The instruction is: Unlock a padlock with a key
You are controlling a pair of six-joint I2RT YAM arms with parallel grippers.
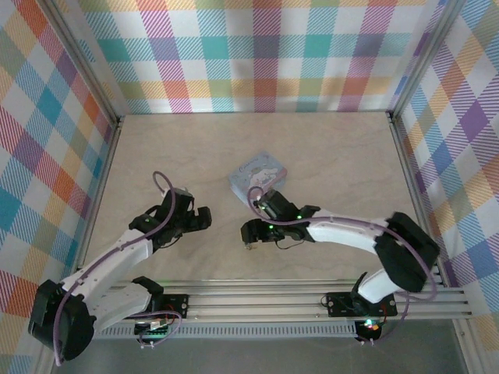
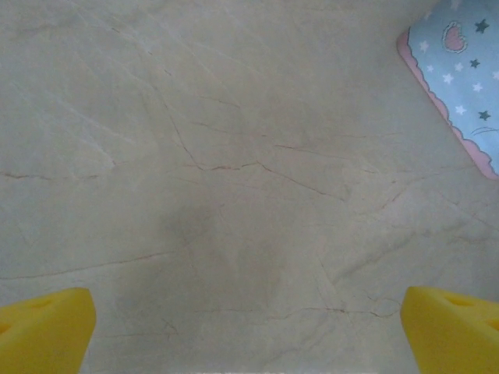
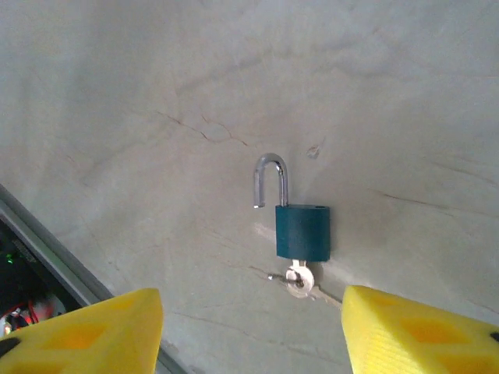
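Right end effector (image 3: 249, 312) apart, left end effector (image 2: 245, 312) apart, padlock (image 3: 302, 232) holding key (image 3: 298, 279), tin box (image 2: 460, 70)

Padlock (image 3: 302, 232): small, teal-blue body, lying flat on the pale counter (image 3: 140, 109). I read its silver shackle (image 3: 270, 173) as open: the right leg is seated in the body, and the left leg's end hangs free beside it. The shackle points away from the right wrist camera.

Key (image 3: 298, 279): small and silvery, stuck into the body's near end, its head resting on the counter.
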